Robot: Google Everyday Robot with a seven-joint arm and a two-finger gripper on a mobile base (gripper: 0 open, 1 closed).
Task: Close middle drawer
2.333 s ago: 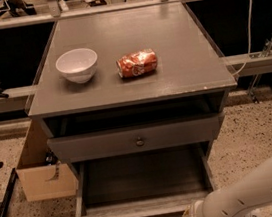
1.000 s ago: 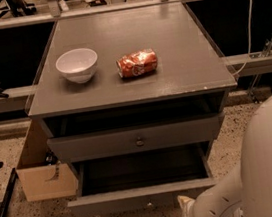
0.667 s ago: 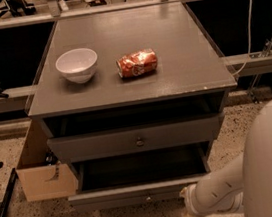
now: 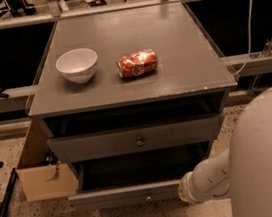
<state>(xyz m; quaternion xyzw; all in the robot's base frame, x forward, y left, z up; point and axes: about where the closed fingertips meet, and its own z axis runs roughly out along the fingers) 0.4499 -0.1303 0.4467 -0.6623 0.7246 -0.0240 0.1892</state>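
The middle drawer [image 4: 128,195] is a wide dark-grey drawer with a small round knob. It stands part-way open at the bottom of the camera view, its dark inside showing. The alike uppermost drawer [image 4: 139,141] sits above it, also part-way open. The lowest drawer is hidden below the open one. My gripper [image 4: 185,194] is at the end of the white arm, right against the right end of the middle drawer's front. The bulky white arm fills the lower right corner.
On the cabinet top [image 4: 191,67] stand a white bowl [image 4: 77,65] and a crushed red can [image 4: 136,63] lying on its side. A cardboard box [image 4: 42,174] sits on the floor at the cabinet's left. A rail with a white cable [image 4: 249,19] runs behind.
The middle drawer has slid well inward toward the cabinet. My arm has moved forward with the drawer front and now fills more of the lower right.
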